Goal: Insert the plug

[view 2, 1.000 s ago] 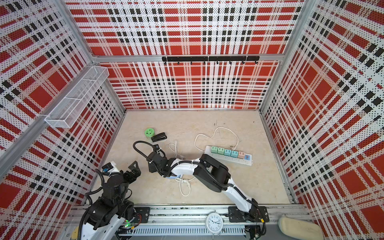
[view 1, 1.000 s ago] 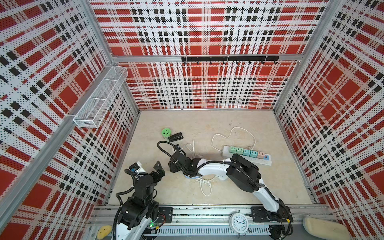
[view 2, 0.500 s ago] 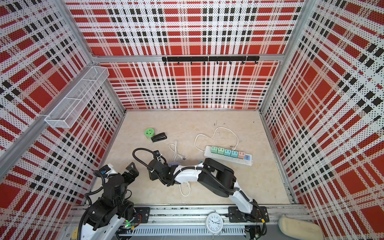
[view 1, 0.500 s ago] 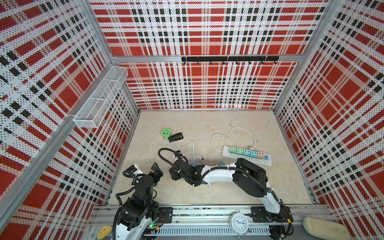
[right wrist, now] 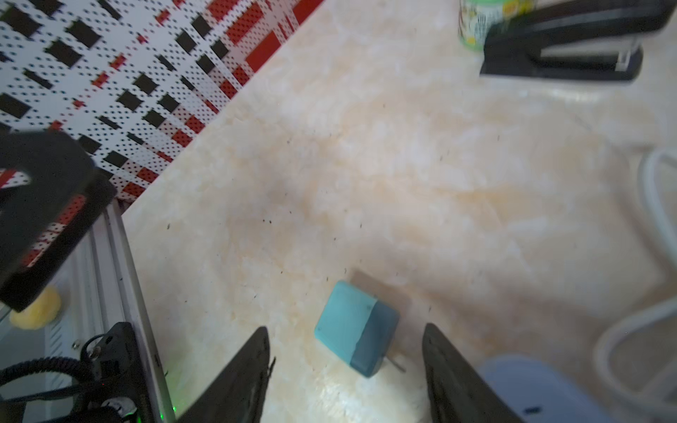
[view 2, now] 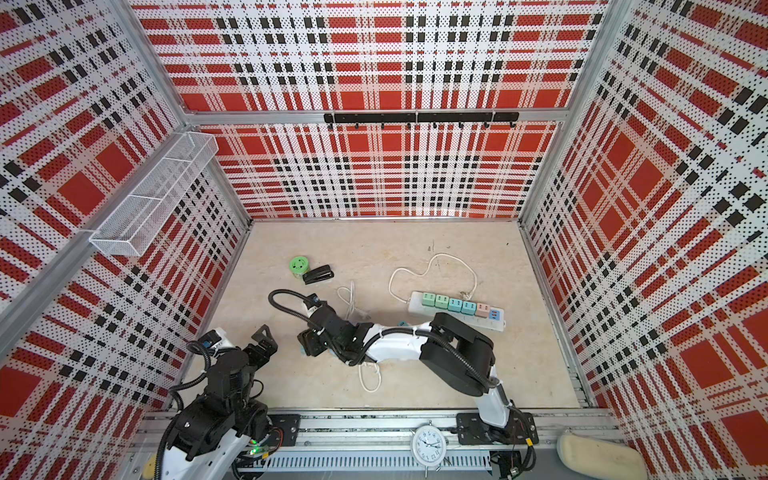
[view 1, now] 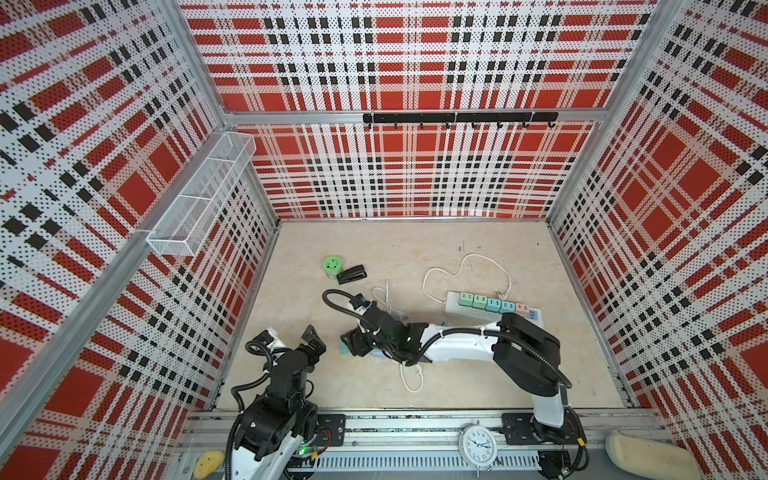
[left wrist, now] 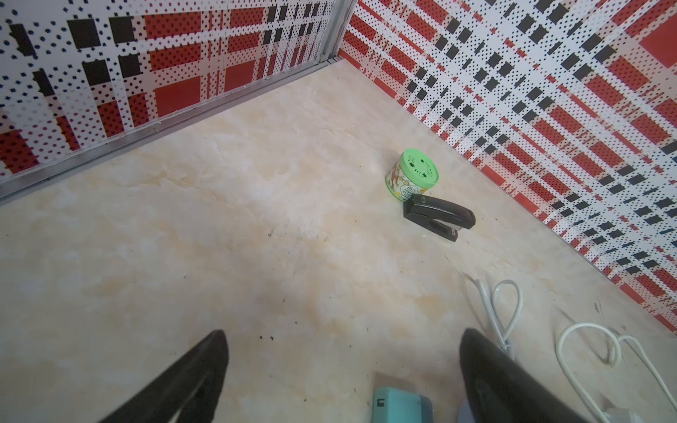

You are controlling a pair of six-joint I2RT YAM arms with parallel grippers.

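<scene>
Now, right end effector (right wrist: 345, 327) apart, empty, astride the loose teal plug (right wrist: 355, 326); left end effector (left wrist: 342, 332) wide apart.

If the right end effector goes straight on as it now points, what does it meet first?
Probably the teal plug, lying on the floor just ahead between its open fingers; depth is unclear.

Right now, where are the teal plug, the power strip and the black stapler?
teal plug (right wrist: 344, 322), right wrist view, its lighter face.
power strip (view 1: 453, 300), in a top view, its white left end.
black stapler (left wrist: 443, 211), left wrist view, its upper arm.
</scene>
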